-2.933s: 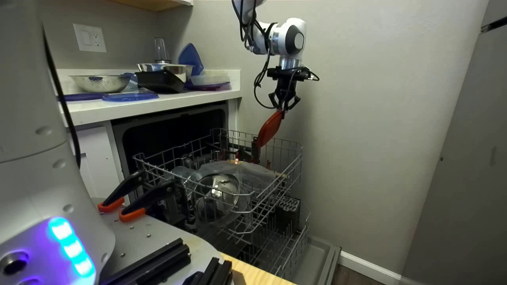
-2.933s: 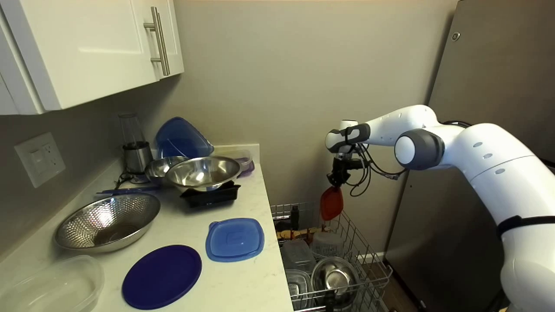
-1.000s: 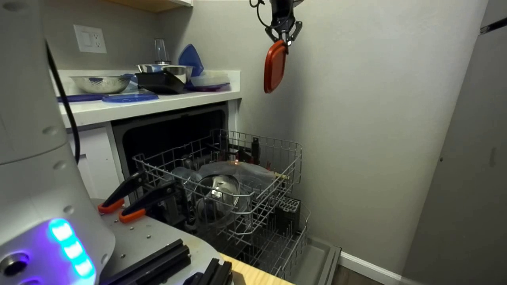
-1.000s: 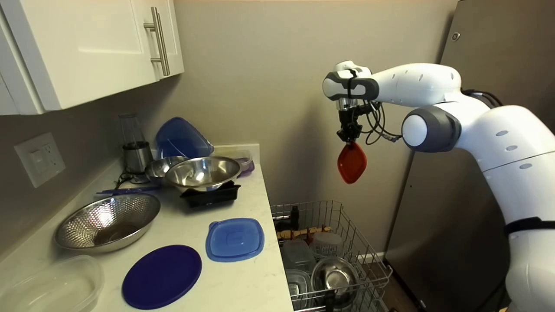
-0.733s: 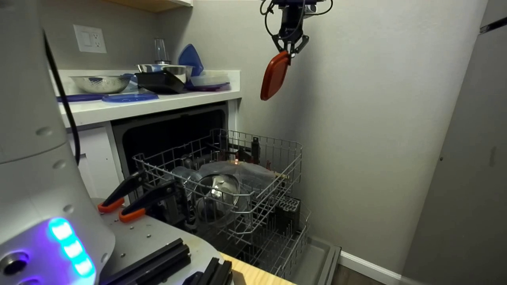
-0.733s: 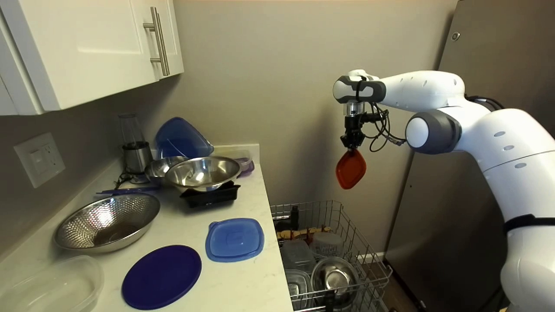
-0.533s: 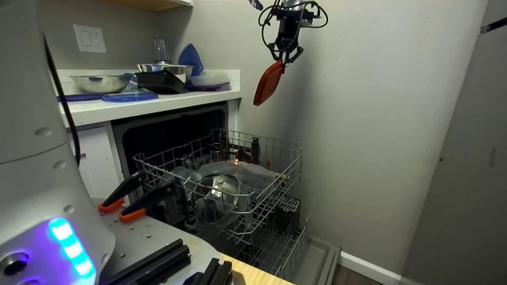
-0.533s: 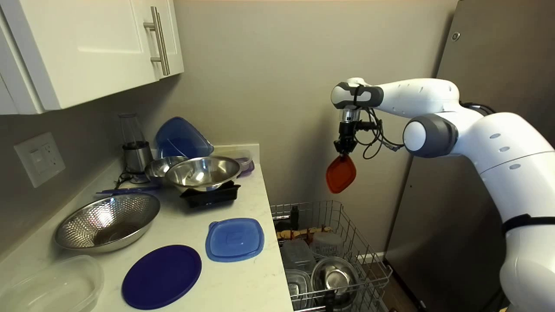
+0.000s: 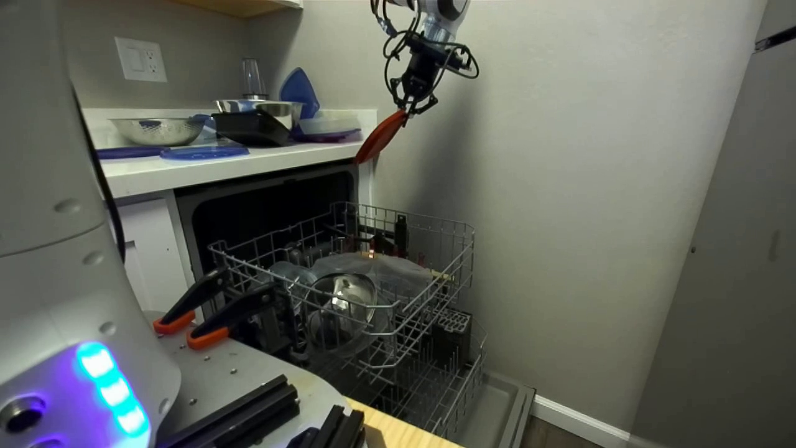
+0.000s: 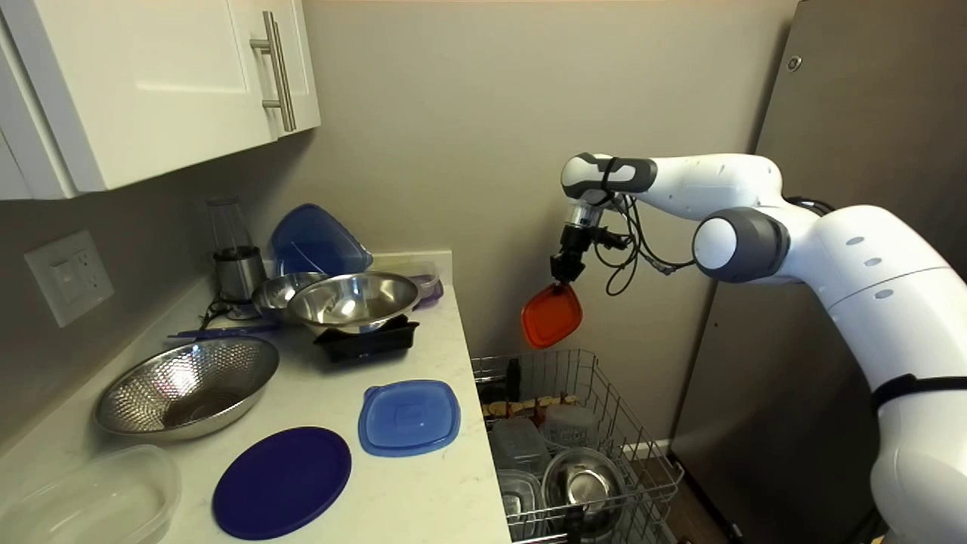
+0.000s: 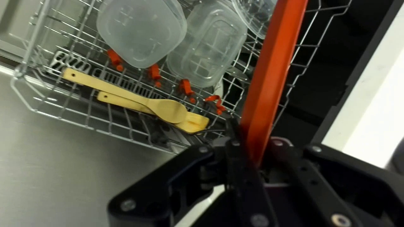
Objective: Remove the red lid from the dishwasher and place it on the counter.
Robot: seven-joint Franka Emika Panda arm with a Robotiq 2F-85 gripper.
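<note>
Black gripper (image 10: 560,284) pinches a thin, round-cornered red plastic lid (image 10: 552,316).

Open air parts the red lid (image 10: 553,317) from the counter (image 10: 423,499), where bowls (image 10: 355,302) and blue lids (image 10: 409,418) leave room along the front.
</note>
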